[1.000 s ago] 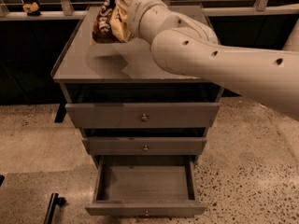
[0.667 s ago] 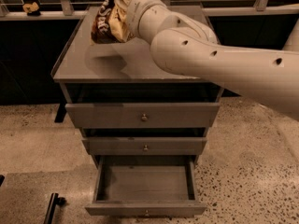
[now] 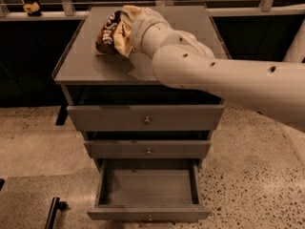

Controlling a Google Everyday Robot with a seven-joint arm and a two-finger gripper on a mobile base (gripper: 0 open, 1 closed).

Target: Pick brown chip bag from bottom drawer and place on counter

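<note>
The brown chip bag (image 3: 107, 31) hangs at the end of my arm, just above the back left part of the counter (image 3: 86, 68), and casts a shadow on it. My gripper (image 3: 125, 28) is shut on the bag's tan-yellow end; the bag and the wrist hide most of it. The bottom drawer (image 3: 147, 187) is pulled open below, and its tray holds nothing.
Two shut grey drawers with round knobs (image 3: 147, 120) sit above the open one. My thick white arm (image 3: 224, 80) crosses the counter's right side. A rail runs behind the cabinet with a small tan object (image 3: 32, 7) at far left. A dark bar (image 3: 52, 213) lies on the speckled floor.
My gripper has moved slightly down and forward with the bag, closer to the counter top. The drawers have not moved.
</note>
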